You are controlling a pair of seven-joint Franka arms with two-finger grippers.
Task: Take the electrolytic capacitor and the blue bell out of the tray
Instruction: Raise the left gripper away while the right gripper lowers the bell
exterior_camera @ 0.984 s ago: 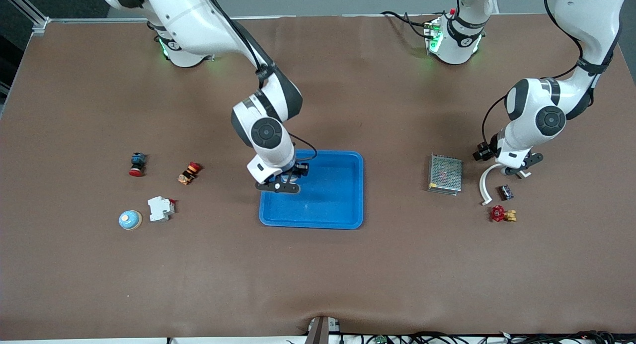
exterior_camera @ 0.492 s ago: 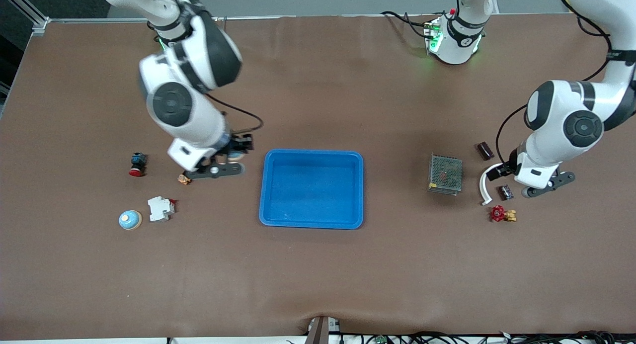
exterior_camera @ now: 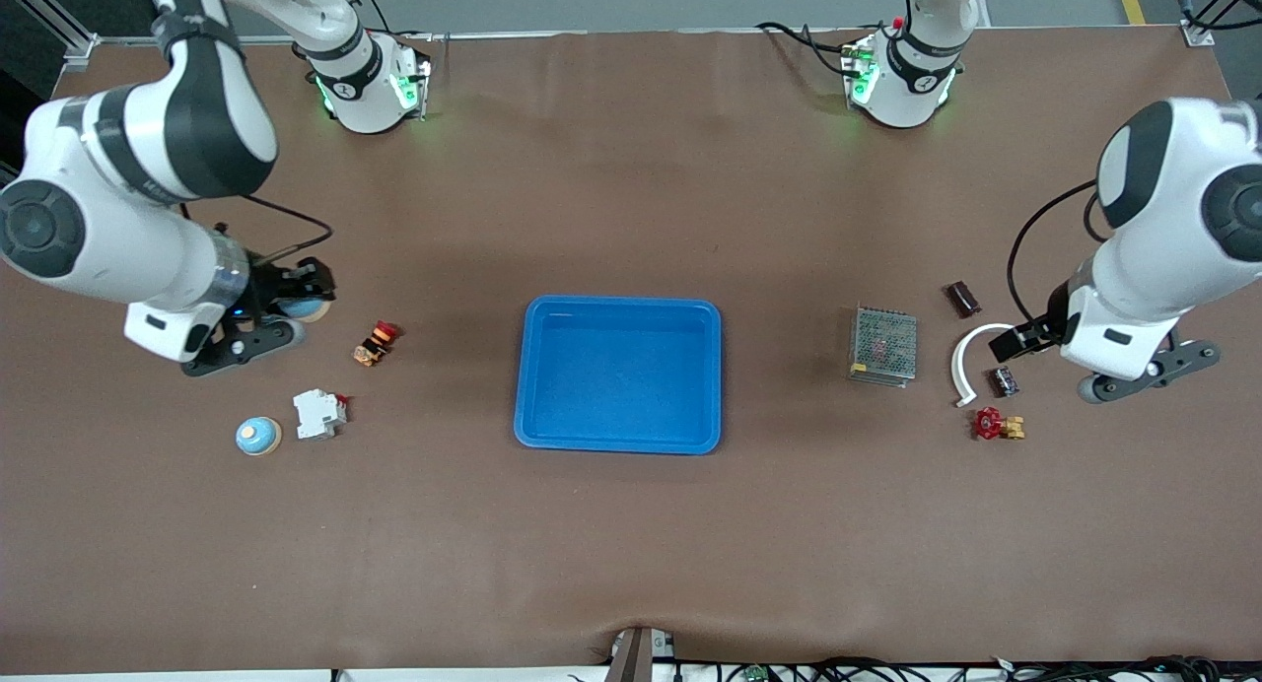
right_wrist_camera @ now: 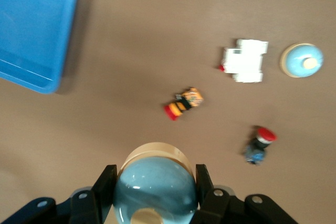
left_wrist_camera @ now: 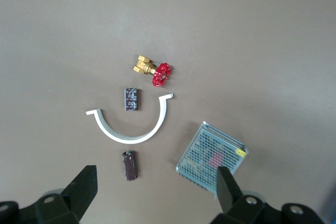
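Bell (right_wrist_camera: 155,184): pale blue dome on a tan base, clamped between the fingers of the right gripper (exterior_camera: 258,329), which is up in the air over the counter (exterior_camera: 631,544) toward the right arm's end, above the spot where the other small parts lie.

Second bell (exterior_camera: 258,436): same blue dome and tan rim, resting on the counter, nearer to the front camera than the held one, just beside a white breaker block (exterior_camera: 318,413).

Red-and-yellow push button (exterior_camera: 376,342): on the counter between the right gripper and the tray. A red-capped blue switch (right_wrist_camera: 259,144) shows only in the right wrist view.

Blue tray (exterior_camera: 618,375): mid-counter, rectangular, holding nothing.

Capacitor (exterior_camera: 961,298): dark cylinder lying on the counter toward the left arm's end, near a metal mesh box (exterior_camera: 883,344) and just outside a white curved bracket (exterior_camera: 968,359). A second small dark component (exterior_camera: 1004,379) lies inside the bracket's curve; a red-handled brass valve (exterior_camera: 997,425) sits nearer to the front camera than that.

Left gripper (left_wrist_camera: 157,195): up in the air over this cluster, fingers spread wide, holding nothing.
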